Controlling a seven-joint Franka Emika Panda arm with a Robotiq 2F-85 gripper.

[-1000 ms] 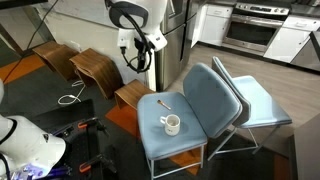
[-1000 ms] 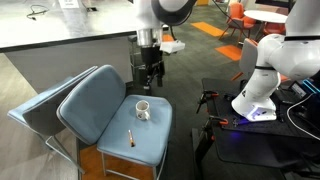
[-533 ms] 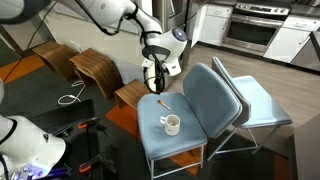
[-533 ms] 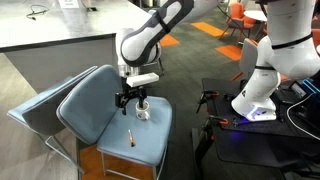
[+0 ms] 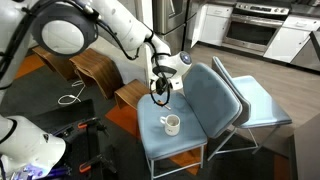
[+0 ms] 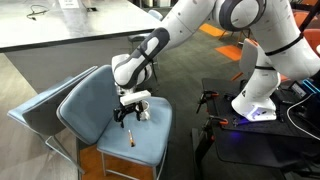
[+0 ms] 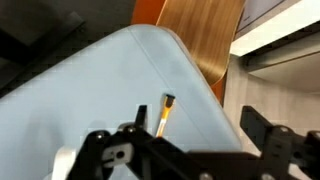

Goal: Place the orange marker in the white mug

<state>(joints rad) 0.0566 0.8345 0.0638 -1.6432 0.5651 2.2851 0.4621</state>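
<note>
Wrist view: fingers [image 7: 100,150] spread wide, nothing between them. The orange marker [image 7: 164,115] lies flat on the blue chair seat [image 7: 80,85] just ahead, and a wooden stool [image 7: 200,40] shows past the seat edge. In both exterior views the arm [image 6: 185,28] arches in from above and folds at the wrist, with the gripper [image 6: 128,113] pointing down, low over the seat. The white mug [image 5: 171,124] stands upright on the same seat, near the marker but apart from it.

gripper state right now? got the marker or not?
Gripper: open, holding nothing. The orange marker lies on the blue chair seat, below the spread fingers.
</note>
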